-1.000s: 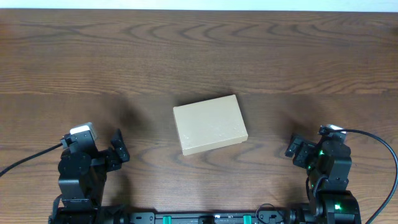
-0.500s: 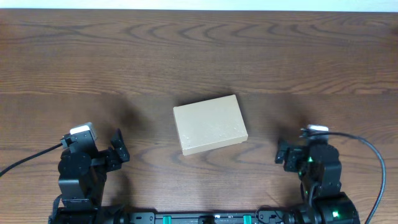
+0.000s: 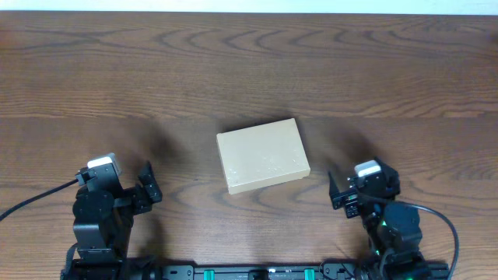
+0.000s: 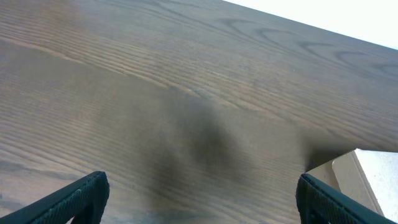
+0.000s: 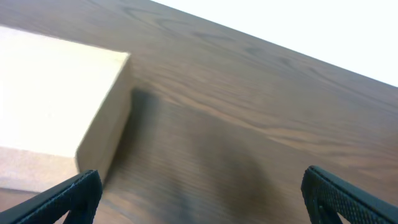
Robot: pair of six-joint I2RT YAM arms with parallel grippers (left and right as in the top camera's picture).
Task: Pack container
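The container (image 3: 262, 155) is a plain tan cardboard box, lid shut, lying flat in the middle of the table. It fills the left of the right wrist view (image 5: 56, 99) and one corner shows at the right edge of the left wrist view (image 4: 353, 177). My right gripper (image 3: 340, 191) is open and empty, well above the table just right of the container's near right corner. Its fingertips frame bare wood (image 5: 202, 199). My left gripper (image 3: 148, 183) is open and empty at the front left, well apart from the container (image 4: 199, 202).
The dark wooden table (image 3: 249, 70) stretches to its far edge against a white background. Cables trail from the cameras on both wrists.
My right arm has swung left toward the container, from the front right corner to just beside it. The left arm and the container have not moved.
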